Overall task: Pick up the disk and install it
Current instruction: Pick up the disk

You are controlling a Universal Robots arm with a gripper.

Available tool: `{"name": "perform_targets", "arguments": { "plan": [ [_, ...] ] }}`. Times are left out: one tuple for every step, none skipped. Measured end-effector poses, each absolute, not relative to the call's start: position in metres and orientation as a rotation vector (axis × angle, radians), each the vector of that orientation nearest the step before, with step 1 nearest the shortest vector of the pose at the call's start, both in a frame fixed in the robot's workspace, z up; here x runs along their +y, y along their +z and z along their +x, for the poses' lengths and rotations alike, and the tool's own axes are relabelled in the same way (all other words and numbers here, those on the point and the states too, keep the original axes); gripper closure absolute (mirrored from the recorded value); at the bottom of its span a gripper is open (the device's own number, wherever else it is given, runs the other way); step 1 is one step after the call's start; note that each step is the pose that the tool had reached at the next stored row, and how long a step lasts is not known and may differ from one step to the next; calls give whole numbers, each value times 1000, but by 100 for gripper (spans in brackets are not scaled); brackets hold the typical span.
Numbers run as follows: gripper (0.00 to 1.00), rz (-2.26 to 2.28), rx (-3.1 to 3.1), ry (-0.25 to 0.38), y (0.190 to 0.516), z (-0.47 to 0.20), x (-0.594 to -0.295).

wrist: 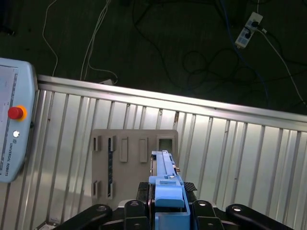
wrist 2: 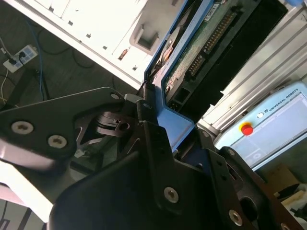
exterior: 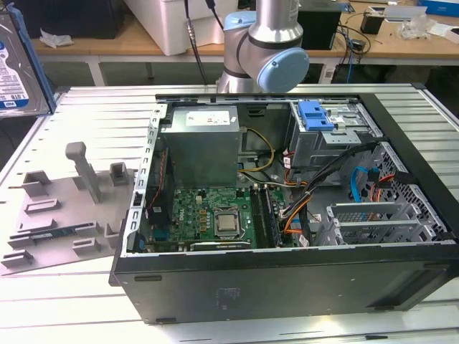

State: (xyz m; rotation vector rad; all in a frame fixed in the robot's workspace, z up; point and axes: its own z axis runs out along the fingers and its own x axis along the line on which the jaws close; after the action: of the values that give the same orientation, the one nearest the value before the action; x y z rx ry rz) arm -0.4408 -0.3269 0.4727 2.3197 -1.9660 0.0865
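here the claw (wrist: 168, 190) clamps the disk (wrist: 164, 165) above the grey plate (wrist: 130, 184)

Black jaws clamped on blue-railed disk (wrist 2: 204, 45), circuit side showing, pendant (wrist 2: 276, 120) nearby

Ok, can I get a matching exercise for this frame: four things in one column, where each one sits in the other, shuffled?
Things:
1. the disk
2. grey fixture plate
3. blue bracket
4. power supply box

Places:
A. flat on the ribbed table, beside the computer case
B. in the case's drive cage
C. held in the gripper, above the table
D. inside the case, next to the green board

Pairs: 1-C, 2-A, 3-B, 4-D
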Motion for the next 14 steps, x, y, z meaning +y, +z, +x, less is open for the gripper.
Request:
{"name": "perform_targets", "arguments": {
  "plan": [
    [63,2320,-1966,87,475,-441,-327],
    [63,2320,-1966,87,475,-441,-327],
    [63,2320,-1966,87,476,-441,-327],
    [63,2320,-1966,87,477,-441,-327],
    [63,2320,-1966,87,478,-441,-327],
    [63,2320,-1966,87,480,-441,-327],
    [63,2320,-1966,87,480,-441,-327],
    [63,2320,-1966,87,480,-441,-327],
    [63,2320,-1966,87,480,-441,-327],
    [63,2320,-1966,87,480,-441,-327],
    [63,2320,-1966,87,480,-441,-327],
    [63,2320,-1966,87,480,-441,-327],
    [63,2320,-1966,87,480,-441,-327],
    [63,2320,-1966,87,480,-441,-327]
  ]
}}
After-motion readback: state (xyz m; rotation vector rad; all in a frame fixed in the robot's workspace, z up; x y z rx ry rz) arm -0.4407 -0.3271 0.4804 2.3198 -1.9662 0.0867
